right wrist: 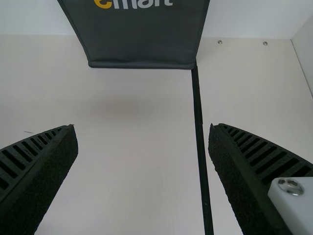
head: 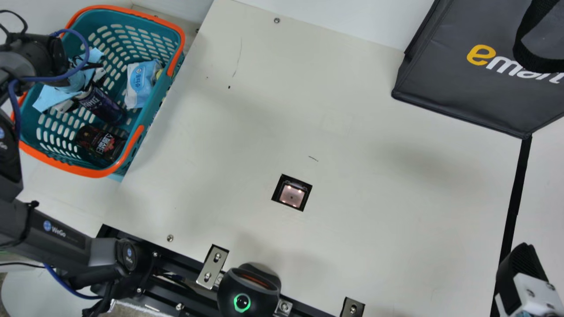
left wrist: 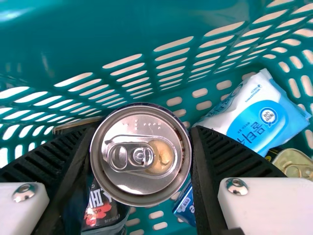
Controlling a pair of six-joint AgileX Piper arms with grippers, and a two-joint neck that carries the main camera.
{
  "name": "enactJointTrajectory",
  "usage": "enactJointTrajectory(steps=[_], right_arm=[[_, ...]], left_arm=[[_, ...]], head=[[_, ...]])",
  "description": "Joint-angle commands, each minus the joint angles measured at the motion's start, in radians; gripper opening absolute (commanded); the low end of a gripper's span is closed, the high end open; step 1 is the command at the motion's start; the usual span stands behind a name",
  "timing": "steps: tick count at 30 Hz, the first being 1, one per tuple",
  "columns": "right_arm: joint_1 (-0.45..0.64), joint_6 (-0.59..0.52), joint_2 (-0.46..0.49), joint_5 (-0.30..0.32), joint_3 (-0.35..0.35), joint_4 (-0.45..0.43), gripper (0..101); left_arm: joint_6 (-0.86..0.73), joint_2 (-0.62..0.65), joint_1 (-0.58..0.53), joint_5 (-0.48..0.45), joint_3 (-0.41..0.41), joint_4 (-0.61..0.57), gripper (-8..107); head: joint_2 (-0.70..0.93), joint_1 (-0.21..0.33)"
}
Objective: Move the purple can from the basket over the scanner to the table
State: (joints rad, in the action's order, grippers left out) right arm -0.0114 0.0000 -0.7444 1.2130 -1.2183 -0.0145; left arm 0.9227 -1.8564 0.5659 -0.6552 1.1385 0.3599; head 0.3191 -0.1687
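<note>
The cream tabletop (head: 352, 110) spreads between the arms, leaving them a shared surface for scanning and setting down. At its far edge stands the dark shopping bag (head: 462, 88), off to the robot's right, where it keeps clear of the likely route from basket to scanner. The teal basket (head: 79, 170) sits at the left edge, within the left arm's reach; its high walls presumably explain why that arm goes in from above. The right end effector (right wrist: 143, 126) is spread wide over the right part of the tabletop, grasping nothing, since this job seems to fall to the left arm. The left end effector (left wrist: 141, 156) is inside the basket, its ribbed fingers pinching the purple can (head: 100, 105) from both sides near the lid; that high hold probably leaves the body exposed for reading. The can leans in the main view, its lower end toward the basket's inside, beside a dark can (head: 100, 143) on one side and a pack of wipes (head: 140, 83) on the other. Whether it is off the basket floor I cannot tell. Next it should rise straight enough not to snag the rim, then pass over the scanner (head: 291, 195), the small lit window sunk in the tabletop, with its printed code turned down.
</note>
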Motion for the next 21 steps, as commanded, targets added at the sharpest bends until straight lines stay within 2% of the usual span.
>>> enactJointTrajectory(steps=[1,15,21], right_arm=[[0.000,0.000,0.000,0.000,0.000,0.000,95],[0.000,0.000,0.000,0.000,0.000,0.000,95],[0.000,0.000,0.000,0.000,0.000,0.000,95]], left_arm=[[0.003,0.023,-0.008,0.000,-0.009,0.011,-8],[0.051,0.237,-0.097,0.003,-0.093,0.143,-8],[0.012,0.334,-0.143,-0.024,-0.112,0.153,-8]], head=[[0.002,0.030],[0.002,0.030],[0.002,0.030]])
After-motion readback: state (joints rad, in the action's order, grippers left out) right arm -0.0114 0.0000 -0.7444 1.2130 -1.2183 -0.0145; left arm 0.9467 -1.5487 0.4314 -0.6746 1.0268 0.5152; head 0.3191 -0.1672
